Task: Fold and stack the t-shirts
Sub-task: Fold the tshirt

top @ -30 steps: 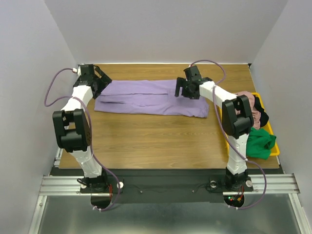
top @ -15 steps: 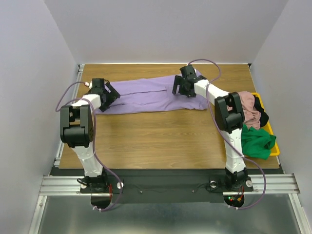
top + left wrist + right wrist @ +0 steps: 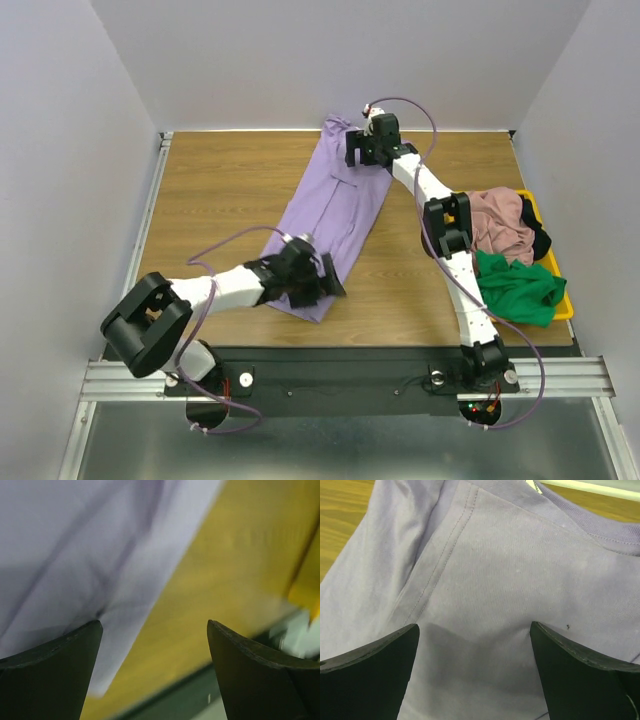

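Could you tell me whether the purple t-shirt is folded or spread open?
Folded lengthwise: the purple t-shirt lies as a narrow diagonal strip, a fold edge running along it.

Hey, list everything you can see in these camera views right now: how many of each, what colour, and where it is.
Lavender t-shirt: one, light purple, lying diagonally on the table from far middle to near edge.
Pink t-shirt: one, dusty pink, heaped at the tray's far end.
Dark t-shirt: one, black, bunched in the tray beside the pink one.
Green t-shirt: one, bright green, at the tray's near end.
Tray: one, yellow, at the table's right edge.
Table: one, brown wood.
Left arm: one, white and black, reaching to the shirt's near end.
Right arm: one, white and black, reaching to the shirt's far end.
Left gripper: one, black, fingers apart.
Right gripper: one, black, fingers apart.
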